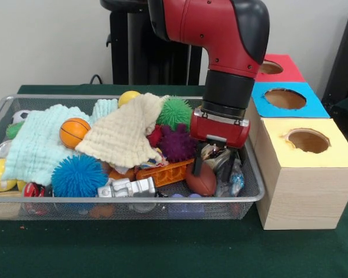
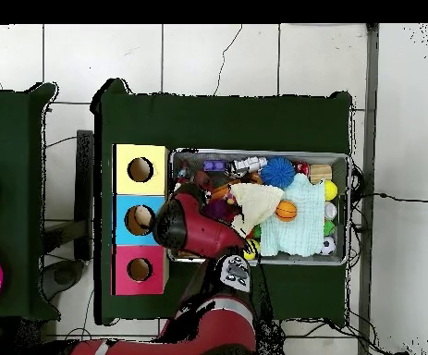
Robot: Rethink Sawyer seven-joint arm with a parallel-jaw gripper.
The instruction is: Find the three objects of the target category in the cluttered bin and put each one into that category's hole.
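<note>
The silver wire-mesh bin (image 1: 133, 198) is full of toys and cloths; it also shows in the overhead view (image 2: 259, 153). My gripper (image 1: 213, 157) reaches down into the bin's end beside the boxes, its tip sunk in clutter just above a brown football (image 1: 202, 180). It holds nothing. In the overhead view my arm (image 2: 185, 224) covers the gripper. The round hole (image 1: 285, 98) in the blue-topped box lies just beyond the bin's end, and shows in the overhead view (image 2: 140, 220).
The bin holds an orange basketball (image 1: 74, 132), blue (image 1: 78, 175), green (image 1: 174, 112) and purple (image 1: 177, 143) spiky balls, a cream cloth (image 1: 124, 136), a pale blue cloth (image 1: 37, 145) and an orange block (image 1: 164, 172). Red-topped (image 1: 278, 68) and yellow-topped (image 1: 307, 141) boxes flank the blue one.
</note>
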